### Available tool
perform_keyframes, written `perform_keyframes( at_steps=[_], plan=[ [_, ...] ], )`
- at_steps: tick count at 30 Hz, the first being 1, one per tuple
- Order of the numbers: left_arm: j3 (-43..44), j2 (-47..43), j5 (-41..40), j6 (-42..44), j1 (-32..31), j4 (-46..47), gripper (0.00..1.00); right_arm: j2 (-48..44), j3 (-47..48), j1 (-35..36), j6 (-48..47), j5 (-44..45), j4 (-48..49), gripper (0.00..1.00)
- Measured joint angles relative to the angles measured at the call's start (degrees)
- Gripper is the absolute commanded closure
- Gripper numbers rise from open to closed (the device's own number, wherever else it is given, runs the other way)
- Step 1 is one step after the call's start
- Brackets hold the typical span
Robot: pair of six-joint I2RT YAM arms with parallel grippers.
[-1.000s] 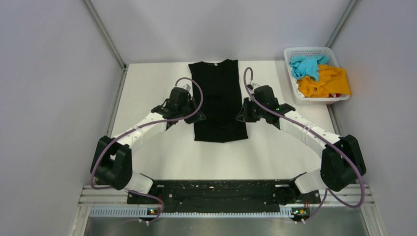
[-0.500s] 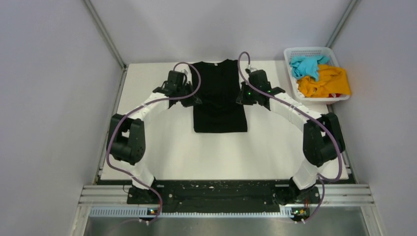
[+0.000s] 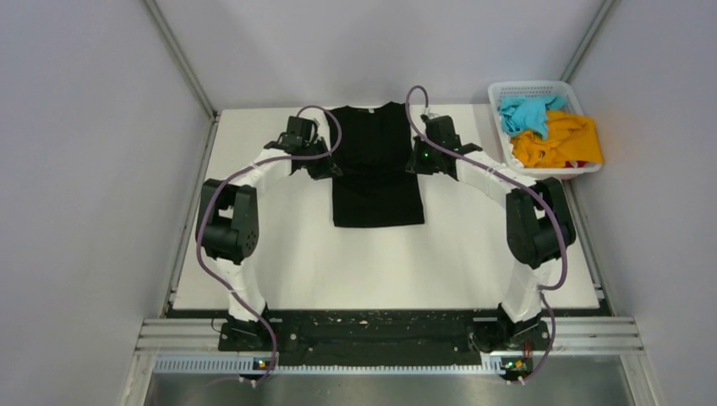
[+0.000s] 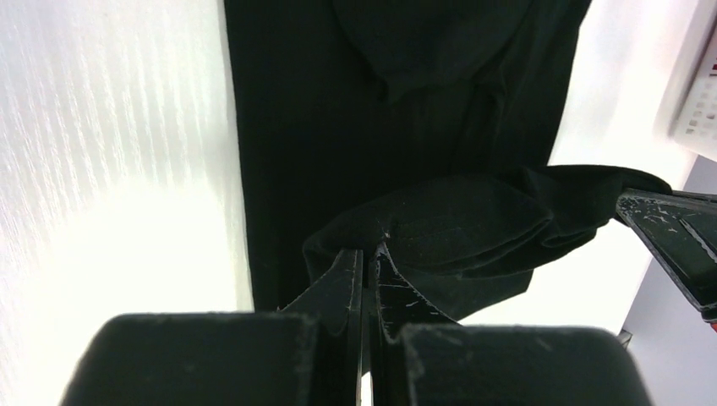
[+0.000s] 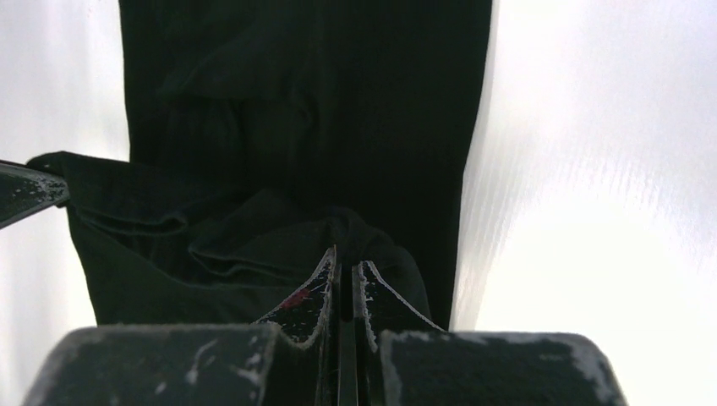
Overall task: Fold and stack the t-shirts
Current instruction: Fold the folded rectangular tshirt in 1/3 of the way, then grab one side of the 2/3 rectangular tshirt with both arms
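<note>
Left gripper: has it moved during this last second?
Yes. The left gripper, shut on the black t-shirt, has gone toward the far edge of the table, and is now level with the white basket.

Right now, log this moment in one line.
left gripper: shut on black t-shirt | right gripper: same | turquoise t-shirt, orange t-shirt: in basket
</note>
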Motion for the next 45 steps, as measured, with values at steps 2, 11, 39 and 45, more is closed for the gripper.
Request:
perform_keyframes(
  at_steps=[2,11,39,45],
  plan=[
    [1.18,1.33,0.02,0.28,0.42,-0.24,1.0,1.2,1.03,-0.02,-0.13,-0.04,0.13,1.0],
    [6.21,6.25,0.5,1.64,1.75,-1.53,1.0,5.73,3.61,-0.39,-0.11,0.24,1.25,1.0],
    [-9.11,-7.34,1.75,1.05,3.58,-0.66,0.01,-0.15,-3.37,-2.08,1.16,-8.92,4.68,0.01],
    [-17.09,-11.21,2.86,-1.66,3.41,1.29,0.01,0.07,-4.59,-0.57,0.94,-16.35,6.38,0.01]
  ],
)
